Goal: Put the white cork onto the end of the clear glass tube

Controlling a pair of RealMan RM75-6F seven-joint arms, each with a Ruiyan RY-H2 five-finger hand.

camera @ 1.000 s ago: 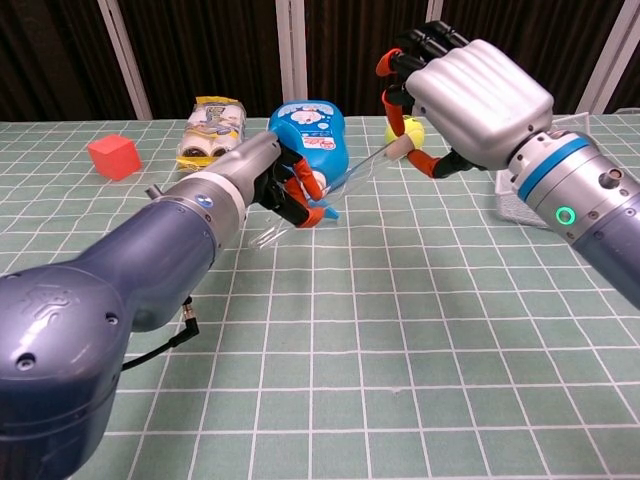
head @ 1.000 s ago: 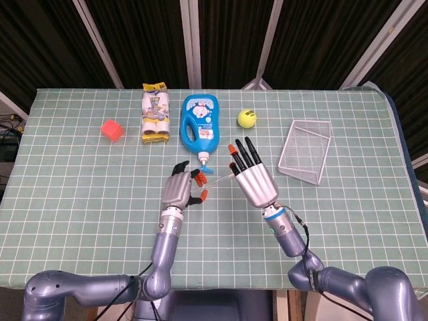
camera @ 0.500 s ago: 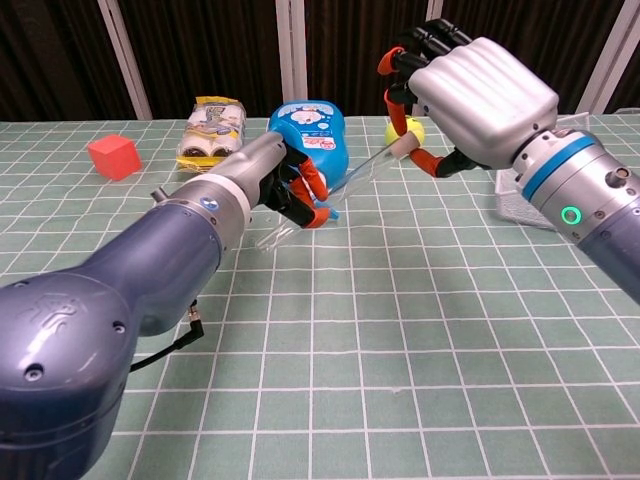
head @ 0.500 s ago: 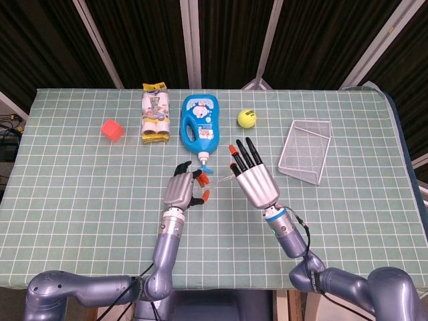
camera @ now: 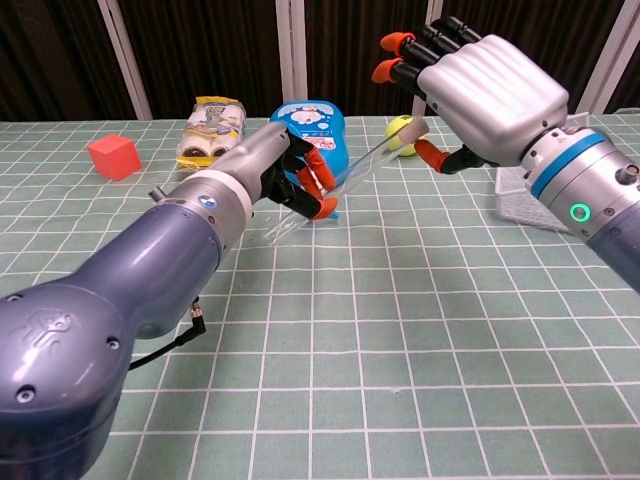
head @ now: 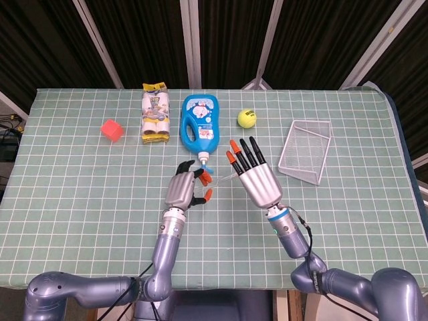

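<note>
Head view shows the left hand [head: 184, 189] gripping the clear glass tube [head: 224, 179] above mid-table, and the right hand [head: 254, 175] beside it, fingers straight and apart. Chest view shows the small white cork [camera: 412, 131] seated on the tube's raised end, the right hand [camera: 487, 88] apparently letting go, so little looks left.
</note>
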